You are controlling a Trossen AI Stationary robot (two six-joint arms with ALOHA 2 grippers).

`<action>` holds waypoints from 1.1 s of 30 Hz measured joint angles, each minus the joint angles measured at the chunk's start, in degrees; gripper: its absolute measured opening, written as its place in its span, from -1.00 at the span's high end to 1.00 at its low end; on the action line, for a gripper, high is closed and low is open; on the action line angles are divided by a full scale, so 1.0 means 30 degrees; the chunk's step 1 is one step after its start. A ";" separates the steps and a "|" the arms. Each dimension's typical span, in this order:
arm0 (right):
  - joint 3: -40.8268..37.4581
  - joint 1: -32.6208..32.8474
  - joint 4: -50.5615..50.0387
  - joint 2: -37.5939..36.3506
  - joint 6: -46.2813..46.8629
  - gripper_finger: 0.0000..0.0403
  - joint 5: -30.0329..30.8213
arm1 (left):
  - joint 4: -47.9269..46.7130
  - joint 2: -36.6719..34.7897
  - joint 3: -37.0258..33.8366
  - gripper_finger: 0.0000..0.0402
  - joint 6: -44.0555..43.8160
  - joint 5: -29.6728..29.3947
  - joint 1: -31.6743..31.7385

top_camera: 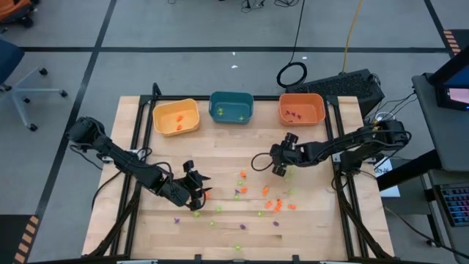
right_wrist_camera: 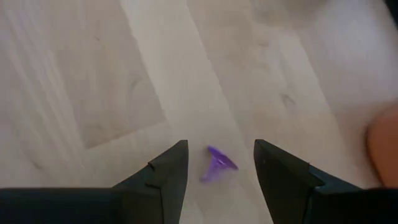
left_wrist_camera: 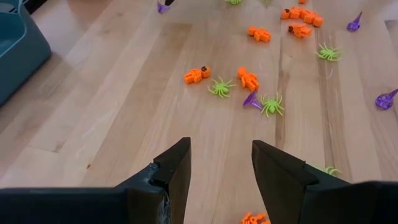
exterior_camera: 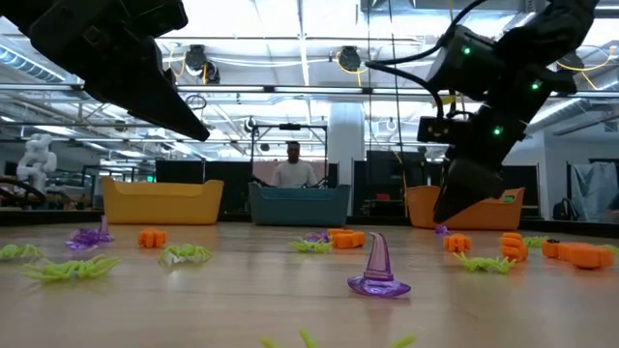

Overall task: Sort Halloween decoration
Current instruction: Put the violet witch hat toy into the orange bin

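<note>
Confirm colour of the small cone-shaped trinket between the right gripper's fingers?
Purple: the small cone-shaped trinket shows best in the right wrist view.

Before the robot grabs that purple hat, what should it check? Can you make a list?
1. Right end effector open: ok.
2. Purple hat between its fingers: ok.
3. Hat upright: not ok, it lies tilted.
4. Nothing else between those fingers: ok.
5. Left end effector open and empty: ok, over scattered trinkets.
6. Which bin takes purple: orange bin holds dark bits; colour cannot tell.
</note>
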 joint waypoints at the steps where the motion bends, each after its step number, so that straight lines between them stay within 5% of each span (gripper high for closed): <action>1: -0.0023 -0.0178 0.0041 0.0000 -0.0355 0.16 -0.0153 | 0.0006 0.0000 0.0000 0.16 -0.0003 -0.0006 -0.0003; 20: -0.0045 -0.3179 0.0377 0.0167 -0.3785 0.17 -0.4734 | 0.0007 0.0000 0.0001 0.16 -0.0153 0.0124 -0.0432; 33: 0.0021 -0.3770 0.0450 0.0933 -0.3567 0.60 -0.5743 | -0.0010 0.0000 0.0007 0.16 0.0073 0.0124 -0.0481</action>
